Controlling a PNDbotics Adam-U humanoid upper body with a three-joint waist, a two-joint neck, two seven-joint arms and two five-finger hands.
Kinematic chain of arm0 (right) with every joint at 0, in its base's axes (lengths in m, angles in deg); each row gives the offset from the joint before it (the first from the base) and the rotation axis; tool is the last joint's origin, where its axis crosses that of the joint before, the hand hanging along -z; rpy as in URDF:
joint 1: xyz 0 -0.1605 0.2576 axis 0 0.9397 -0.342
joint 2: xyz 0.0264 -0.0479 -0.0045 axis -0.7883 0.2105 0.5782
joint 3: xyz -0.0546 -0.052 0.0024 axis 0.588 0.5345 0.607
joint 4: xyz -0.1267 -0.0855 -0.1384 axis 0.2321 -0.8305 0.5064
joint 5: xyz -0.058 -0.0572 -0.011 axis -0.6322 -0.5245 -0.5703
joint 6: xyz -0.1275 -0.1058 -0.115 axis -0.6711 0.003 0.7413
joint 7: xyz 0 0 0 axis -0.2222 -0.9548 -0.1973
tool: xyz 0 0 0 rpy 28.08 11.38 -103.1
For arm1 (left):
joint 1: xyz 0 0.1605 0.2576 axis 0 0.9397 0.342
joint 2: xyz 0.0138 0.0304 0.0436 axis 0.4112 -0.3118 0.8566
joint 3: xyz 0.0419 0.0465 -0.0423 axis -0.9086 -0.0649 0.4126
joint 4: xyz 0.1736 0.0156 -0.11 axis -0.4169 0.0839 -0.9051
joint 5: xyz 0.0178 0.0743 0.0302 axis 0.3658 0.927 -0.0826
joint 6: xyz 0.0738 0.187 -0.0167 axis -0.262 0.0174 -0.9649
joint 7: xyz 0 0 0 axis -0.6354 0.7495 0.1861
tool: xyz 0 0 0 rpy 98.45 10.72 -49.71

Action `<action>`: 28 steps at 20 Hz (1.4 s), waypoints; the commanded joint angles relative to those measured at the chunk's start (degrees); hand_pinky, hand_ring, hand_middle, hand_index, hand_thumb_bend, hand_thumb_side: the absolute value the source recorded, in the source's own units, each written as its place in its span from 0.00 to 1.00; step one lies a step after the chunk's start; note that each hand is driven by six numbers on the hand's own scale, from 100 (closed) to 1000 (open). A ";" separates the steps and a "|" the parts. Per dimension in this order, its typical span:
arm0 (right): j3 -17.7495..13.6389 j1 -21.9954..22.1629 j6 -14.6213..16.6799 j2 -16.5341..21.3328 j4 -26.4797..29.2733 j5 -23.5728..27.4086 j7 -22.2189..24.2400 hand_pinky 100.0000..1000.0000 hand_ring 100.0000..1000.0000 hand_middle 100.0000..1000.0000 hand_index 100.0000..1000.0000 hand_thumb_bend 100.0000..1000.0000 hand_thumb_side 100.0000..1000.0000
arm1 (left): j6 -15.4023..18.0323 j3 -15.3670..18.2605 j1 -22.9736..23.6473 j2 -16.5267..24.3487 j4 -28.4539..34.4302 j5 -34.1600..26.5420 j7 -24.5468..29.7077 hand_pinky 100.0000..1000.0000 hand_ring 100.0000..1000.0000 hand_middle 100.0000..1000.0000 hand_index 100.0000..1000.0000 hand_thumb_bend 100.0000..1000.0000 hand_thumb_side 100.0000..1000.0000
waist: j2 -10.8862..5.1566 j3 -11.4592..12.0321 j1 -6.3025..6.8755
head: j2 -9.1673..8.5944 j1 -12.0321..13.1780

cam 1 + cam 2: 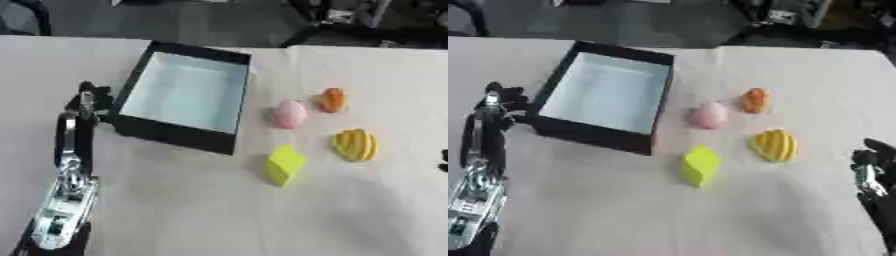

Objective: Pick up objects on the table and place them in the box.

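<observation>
Left hand (pixel 87 97) beside the box (pixel 140 129), right hand (pixel 874 165) low right; neither's finger state is discernible.

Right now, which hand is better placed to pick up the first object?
The right hand. It sits at the table's right edge beside the yellow ridged object, while the left hand is by the black box, on its far side from all four objects.
</observation>
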 commanded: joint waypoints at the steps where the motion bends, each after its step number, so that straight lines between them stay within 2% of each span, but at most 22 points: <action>1: 0.03 -0.26 0.11 1.08 0.83 0.22 -0.12 0.65 0.73 0.49 0.74 0.00 0.45 | 0.15 -0.05 -0.38 0.19 1.26 -0.12 0.20 0.45 0.58 0.52 0.66 0.00 0.97 | -1.53 -0.06 -0.48 | -0.07 -0.09; 12: 0.16 -0.13 0.14 1.09 0.82 0.15 0.00 0.65 0.73 0.49 0.74 0.00 0.45 | 0.22 -0.09 -0.35 0.12 1.14 -0.07 0.38 0.45 0.58 0.52 0.66 0.00 0.97 | -1.67 -0.01 -0.54 | -0.07 -0.11; 13: 0.30 -0.20 0.23 1.23 0.96 0.06 0.09 0.66 0.74 0.49 0.75 0.00 0.40 | 0.23 -0.11 -0.36 0.16 1.15 -0.05 0.40 0.45 0.58 0.52 0.66 0.00 0.97 | -1.71 0.11 -0.67 | -0.07 -0.14; 19: 3.70 1.55 3.55 8.44 5.57 -4.38 4.45 0.67 0.77 0.54 0.79 0.00 0.30 | 0.36 -0.51 -0.32 0.64 1.07 0.23 0.88 0.45 0.58 0.52 0.66 0.00 0.97 | -2.10 1.02 -1.77 | -0.07 -0.35; 23: 6.48 -0.37 4.75 14.23 3.32 -7.93 8.01 0.69 0.79 0.57 0.81 0.00 0.18 | 0.42 -0.69 -0.42 0.89 1.05 0.40 1.13 0.45 0.59 0.52 0.66 0.00 0.97 | -2.25 1.54 -2.23 | -0.07 -0.39; 25: 7.83 -2.26 5.18 17.06 0.97 -9.68 9.75 0.69 0.80 0.59 0.82 0.00 0.18 | 0.40 -0.69 -0.40 0.93 1.01 0.42 1.17 0.45 0.59 0.52 0.66 0.00 0.97 | -2.27 1.70 -2.28 | -0.07 -0.49; 28: 10.13 -5.85 5.14 21.39 -3.22 -11.79 12.37 0.70 0.82 0.63 0.84 0.00 0.27 | 0.40 -0.70 -0.38 0.92 0.99 0.38 1.20 0.45 0.59 0.52 0.66 0.00 0.97 | -2.27 1.83 -2.23 | -0.07 -0.52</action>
